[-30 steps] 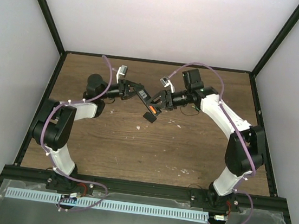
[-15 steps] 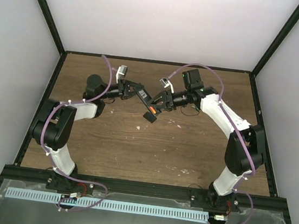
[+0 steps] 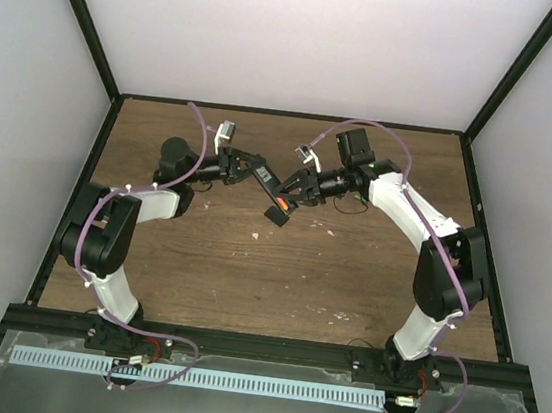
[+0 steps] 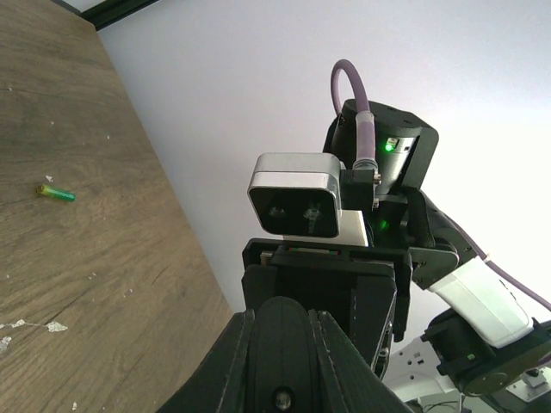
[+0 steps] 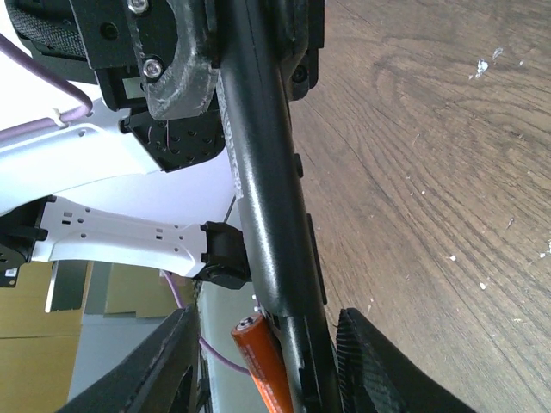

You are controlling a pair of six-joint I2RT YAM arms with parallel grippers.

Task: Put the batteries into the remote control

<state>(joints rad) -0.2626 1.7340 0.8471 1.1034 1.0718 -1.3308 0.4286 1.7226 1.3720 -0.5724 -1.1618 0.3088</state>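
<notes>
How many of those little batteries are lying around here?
2. One battery, orange, sits against the remote control, inside the right gripper. A second battery lies loose on the table. More may be hidden behind the arms.

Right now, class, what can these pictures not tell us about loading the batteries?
- Right wrist: the orange battery runs off the bottom edge, lower end unseen.
- Left wrist: the remote control, seen end-on, hides its own battery compartment.
- Top external: battery seating too small to judge.
</notes>
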